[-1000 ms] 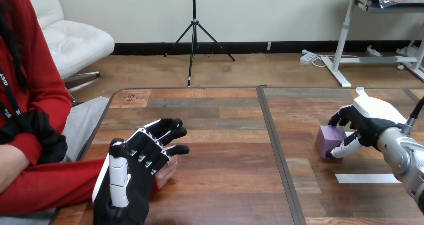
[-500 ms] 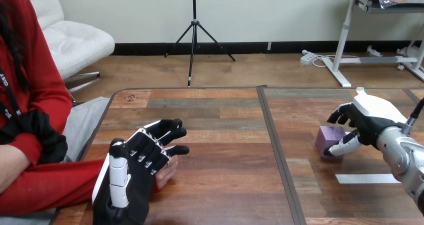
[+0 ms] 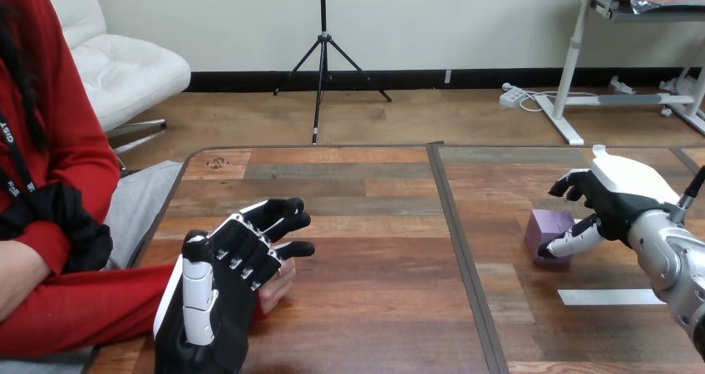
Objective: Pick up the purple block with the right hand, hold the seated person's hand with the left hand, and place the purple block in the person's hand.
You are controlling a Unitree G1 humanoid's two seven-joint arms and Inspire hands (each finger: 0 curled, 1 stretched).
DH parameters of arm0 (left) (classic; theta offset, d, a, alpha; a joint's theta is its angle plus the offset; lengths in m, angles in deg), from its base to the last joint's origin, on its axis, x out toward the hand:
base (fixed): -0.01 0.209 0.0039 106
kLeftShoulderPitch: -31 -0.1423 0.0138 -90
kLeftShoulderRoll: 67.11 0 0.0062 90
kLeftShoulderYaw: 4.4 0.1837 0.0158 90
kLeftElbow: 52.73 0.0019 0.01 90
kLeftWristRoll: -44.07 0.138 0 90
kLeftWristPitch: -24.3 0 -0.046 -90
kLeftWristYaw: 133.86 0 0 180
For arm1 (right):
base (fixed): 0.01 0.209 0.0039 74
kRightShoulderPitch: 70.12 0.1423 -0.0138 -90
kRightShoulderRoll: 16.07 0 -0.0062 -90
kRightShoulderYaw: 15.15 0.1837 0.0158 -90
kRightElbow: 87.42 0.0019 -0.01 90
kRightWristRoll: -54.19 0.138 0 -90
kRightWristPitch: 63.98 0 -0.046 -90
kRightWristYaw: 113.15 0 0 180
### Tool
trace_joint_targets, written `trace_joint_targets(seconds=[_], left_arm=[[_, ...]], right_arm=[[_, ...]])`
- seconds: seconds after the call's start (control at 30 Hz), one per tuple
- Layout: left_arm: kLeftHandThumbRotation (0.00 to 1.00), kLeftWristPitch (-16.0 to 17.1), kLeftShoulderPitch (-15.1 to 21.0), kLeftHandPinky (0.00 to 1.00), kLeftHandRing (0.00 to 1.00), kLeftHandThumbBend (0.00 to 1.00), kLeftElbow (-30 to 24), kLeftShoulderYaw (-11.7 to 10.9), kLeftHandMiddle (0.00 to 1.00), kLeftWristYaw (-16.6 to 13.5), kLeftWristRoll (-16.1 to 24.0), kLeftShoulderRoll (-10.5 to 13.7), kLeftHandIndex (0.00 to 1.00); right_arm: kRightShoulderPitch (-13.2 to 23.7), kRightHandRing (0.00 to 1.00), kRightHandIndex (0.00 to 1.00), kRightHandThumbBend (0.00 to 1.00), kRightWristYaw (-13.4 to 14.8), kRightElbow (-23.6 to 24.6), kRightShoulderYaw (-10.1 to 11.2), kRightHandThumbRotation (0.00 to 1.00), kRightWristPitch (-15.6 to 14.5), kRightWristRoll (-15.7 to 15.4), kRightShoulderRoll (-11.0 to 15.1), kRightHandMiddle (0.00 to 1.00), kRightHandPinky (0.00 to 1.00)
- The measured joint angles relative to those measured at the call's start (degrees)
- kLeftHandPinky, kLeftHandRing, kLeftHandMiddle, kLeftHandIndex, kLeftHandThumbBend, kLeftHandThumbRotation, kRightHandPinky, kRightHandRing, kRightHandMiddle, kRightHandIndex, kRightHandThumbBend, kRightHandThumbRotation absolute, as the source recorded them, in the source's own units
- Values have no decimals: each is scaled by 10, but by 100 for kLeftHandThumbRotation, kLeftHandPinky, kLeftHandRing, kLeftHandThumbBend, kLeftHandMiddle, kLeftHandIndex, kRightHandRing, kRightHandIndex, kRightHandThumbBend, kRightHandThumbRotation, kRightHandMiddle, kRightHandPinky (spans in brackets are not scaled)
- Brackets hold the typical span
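Observation:
The purple block (image 3: 549, 234) rests on the right half of the wooden table (image 3: 374, 224). My right hand (image 3: 617, 196) is just right of it and open: its fingers (image 3: 570, 184) hover above the block without touching, and its thumb (image 3: 575, 240) reaches across the block's near side. At lower left, my left hand (image 3: 224, 287) lies over the person's hand (image 3: 281, 284) with its fingers slightly bent. The person's fingertips peek out beneath, and their red-sleeved forearm (image 3: 91, 307) stretches to the left edge.
A dark seam (image 3: 460, 249) divides the table into two halves. A strip of white tape (image 3: 609, 297) lies flat on the table, in front of the block and under my right forearm. The person sits at the left side.
My right hand's fingers have lifted off the top of the purple block. The block stays on the table. My left hand and the person's hand have not moved.

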Motion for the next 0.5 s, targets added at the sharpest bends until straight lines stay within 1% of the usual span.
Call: trace_joint_targets(seconds=[0.17,0.5], left_arm=[[94,0,0,66,77,76,0,0,76,0,0,0,65],[93,0,0,66,77,77,0,0,76,0,0,0,64]], right_arm=[[0,81,81,87,-6,0,0,24,-4,0,0,83,67],[0,82,82,90,-32,0,-1,22,-13,-1,-1,85,70]])
